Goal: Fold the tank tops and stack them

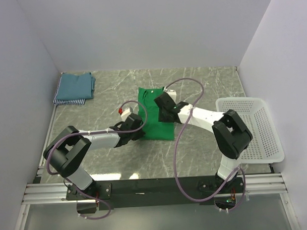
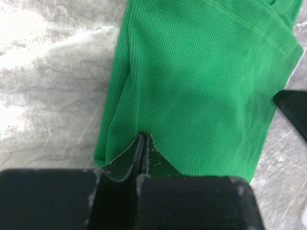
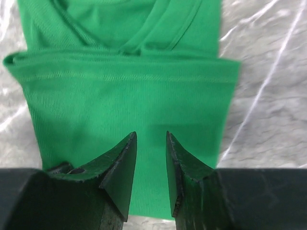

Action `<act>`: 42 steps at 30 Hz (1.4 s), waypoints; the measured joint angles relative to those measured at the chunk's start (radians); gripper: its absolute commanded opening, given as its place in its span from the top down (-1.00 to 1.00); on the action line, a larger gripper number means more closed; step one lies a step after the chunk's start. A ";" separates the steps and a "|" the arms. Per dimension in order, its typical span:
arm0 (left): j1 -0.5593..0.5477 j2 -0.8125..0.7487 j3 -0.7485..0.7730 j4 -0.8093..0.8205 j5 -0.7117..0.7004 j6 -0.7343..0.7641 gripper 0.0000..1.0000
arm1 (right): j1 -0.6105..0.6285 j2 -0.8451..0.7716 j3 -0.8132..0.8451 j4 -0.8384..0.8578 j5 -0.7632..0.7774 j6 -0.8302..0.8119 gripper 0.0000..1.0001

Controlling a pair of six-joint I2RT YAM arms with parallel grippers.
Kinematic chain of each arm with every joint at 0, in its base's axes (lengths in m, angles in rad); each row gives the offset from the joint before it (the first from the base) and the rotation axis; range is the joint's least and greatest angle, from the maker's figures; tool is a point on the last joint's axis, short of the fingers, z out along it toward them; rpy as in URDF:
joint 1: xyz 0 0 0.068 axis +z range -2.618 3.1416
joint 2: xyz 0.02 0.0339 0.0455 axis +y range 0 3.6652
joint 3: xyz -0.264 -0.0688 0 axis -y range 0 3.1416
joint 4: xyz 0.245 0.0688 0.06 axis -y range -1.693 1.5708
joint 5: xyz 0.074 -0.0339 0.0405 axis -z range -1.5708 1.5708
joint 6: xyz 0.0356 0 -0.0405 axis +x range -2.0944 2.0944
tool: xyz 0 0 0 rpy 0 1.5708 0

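Black left hand (image 2: 142,143) pinched shut on ribbed green tank top (image 2: 201,86) edge; right hand (image 3: 151,158) slightly parted, empty.

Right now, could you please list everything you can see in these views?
green top: one, bright green, folded, at the table's centre
teal top: one, teal-blue, folded, at the far left corner
striped top: one, navy-and-white, under the teal top with only its edge showing
basket: one, white mesh, on the right side of the table
table: one, grey marbled
left gripper: one, black, shut on the green top's near left edge
right gripper: one, black, open over the green top
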 measured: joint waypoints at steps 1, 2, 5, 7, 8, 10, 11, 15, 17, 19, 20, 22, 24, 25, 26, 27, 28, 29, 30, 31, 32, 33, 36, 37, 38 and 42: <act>-0.001 0.000 0.000 0.002 0.000 -0.003 0.99 | 0.010 0.000 -0.005 0.004 -0.001 0.002 0.24; -0.003 0.000 0.000 0.002 -0.002 -0.006 0.99 | 0.017 -0.002 -0.014 0.009 -0.001 0.002 0.24; -0.010 0.000 -0.006 0.010 -0.014 -0.018 0.99 | 0.020 -0.008 -0.047 0.008 -0.003 0.003 0.25; -0.013 -0.003 -0.014 0.020 -0.019 -0.025 0.96 | 0.023 -0.020 -0.076 0.006 -0.002 0.008 0.25; -0.013 -0.006 -0.019 0.026 -0.021 -0.028 0.92 | 0.024 -0.032 -0.093 0.006 -0.001 0.011 0.25; -0.014 -0.013 -0.031 0.035 -0.021 -0.030 0.81 | 0.029 -0.063 -0.130 -0.002 0.000 0.021 0.25; -0.014 -0.019 -0.036 0.034 -0.021 -0.031 0.80 | 0.033 -0.082 -0.150 -0.001 0.000 0.028 0.25; -0.018 -0.035 -0.042 0.016 -0.018 -0.028 0.80 | 0.058 -0.135 -0.212 -0.008 0.000 0.047 0.25; -0.019 -0.039 -0.042 0.007 -0.018 -0.028 0.80 | 0.064 -0.145 -0.238 -0.003 0.000 0.054 0.25; -0.019 -0.040 -0.042 0.004 -0.017 -0.028 0.77 | 0.066 -0.149 -0.261 -0.004 -0.001 0.060 0.25; -0.019 -0.040 -0.042 0.004 -0.016 -0.027 0.75 | 0.066 -0.149 -0.270 -0.007 0.000 0.064 0.25; -0.019 -0.044 -0.042 0.001 -0.013 -0.023 0.65 | 0.066 -0.153 -0.290 -0.005 0.000 0.071 0.25; -0.019 -0.054 -0.042 -0.009 -0.005 -0.014 0.59 | 0.066 -0.176 -0.318 -0.003 0.000 0.082 0.24; -0.019 -0.060 -0.042 -0.016 -0.001 -0.008 0.54 | 0.066 -0.194 -0.333 -0.003 0.000 0.089 0.24; -0.019 -0.068 -0.042 -0.024 0.002 0.000 0.52 | 0.066 -0.211 -0.344 -0.004 0.000 0.092 0.24; -0.020 -0.074 -0.042 -0.030 0.003 0.006 0.49 | 0.066 -0.232 -0.354 -0.007 0.000 0.099 0.24; -0.020 -0.083 -0.042 -0.038 0.004 0.010 0.40 | 0.066 -0.252 -0.361 -0.006 0.000 0.106 0.23; -0.021 -0.090 -0.042 -0.045 0.005 0.014 0.34 | 0.066 -0.271 -0.369 -0.006 0.000 0.114 0.23; -0.021 -0.099 -0.042 -0.052 0.005 0.019 0.28 | 0.066 -0.288 -0.377 -0.005 0.000 0.121 0.22; -0.021 -0.109 -0.042 -0.060 0.005 0.024 0.14 | 0.066 -0.307 -0.389 0.000 0.000 0.130 0.22; -0.021 -0.123 -0.042 -0.070 0.005 0.028 0.07 | 0.066 -0.327 -0.402 0.002 -0.001 0.140 0.22; -0.021 -0.140 -0.042 -0.083 0.005 0.030 0.03 | 0.066 -0.348 -0.417 0.006 -0.005 0.149 0.22; -0.019 -0.217 -0.053 -0.106 0.005 0.024 -0.01 | 0.066 -0.404 -0.463 0.029 -0.027 0.186 0.22; -0.018 -0.242 -0.060 -0.109 0.005 0.022 0.01 | 0.066 -0.415 -0.477 0.040 -0.036 0.198 0.21; -0.016 -0.268 -0.069 -0.108 0.005 0.017 0.02 | 0.066 -0.423 -0.489 0.048 -0.046 0.212 0.21; -0.011 -0.325 -0.132 -0.094 0.011 -0.026 0.08 | 0.066 -0.435 -0.526 0.092 -0.083 0.261 0.19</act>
